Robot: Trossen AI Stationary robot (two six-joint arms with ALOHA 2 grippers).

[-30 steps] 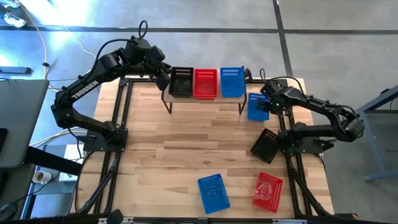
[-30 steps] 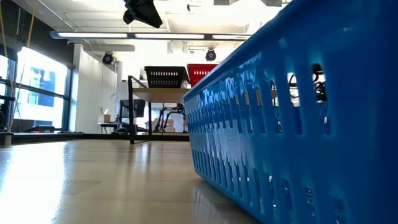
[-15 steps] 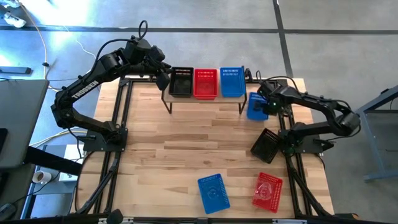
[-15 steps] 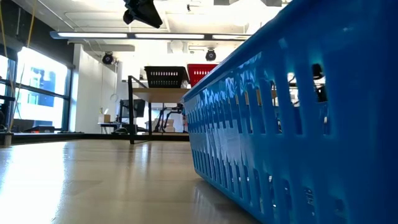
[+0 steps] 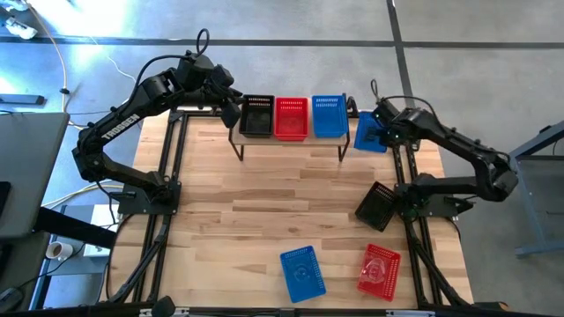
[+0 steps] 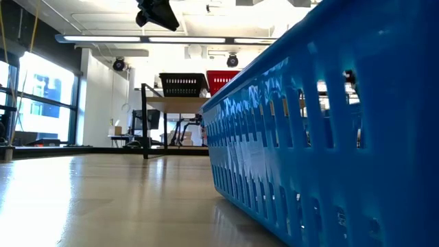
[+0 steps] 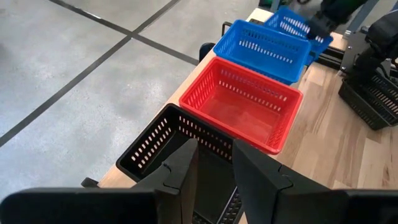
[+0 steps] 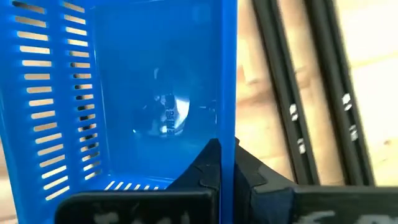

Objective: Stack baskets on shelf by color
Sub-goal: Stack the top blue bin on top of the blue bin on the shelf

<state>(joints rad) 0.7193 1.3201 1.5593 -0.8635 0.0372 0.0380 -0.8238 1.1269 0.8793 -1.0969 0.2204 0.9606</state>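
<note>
Baskets of black [image 5: 257, 115], red [image 5: 292, 117] and blue [image 5: 329, 114] are seen on the shelf [image 5: 291, 139]. At three o'clock, another blue basket [image 5: 368, 132] is clamped by the right gripper [image 5: 384, 134]. Slightly parted, the left gripper [image 5: 231, 112] hangs at eleven o'clock.

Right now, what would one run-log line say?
right end effector: shut on blue basket, beside shelf | left end effector: over black basket

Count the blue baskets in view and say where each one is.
3: one on the shelf at its right end, one held by the right gripper beside the shelf, one on the table's near edge. Nested ones could be hidden.
</note>
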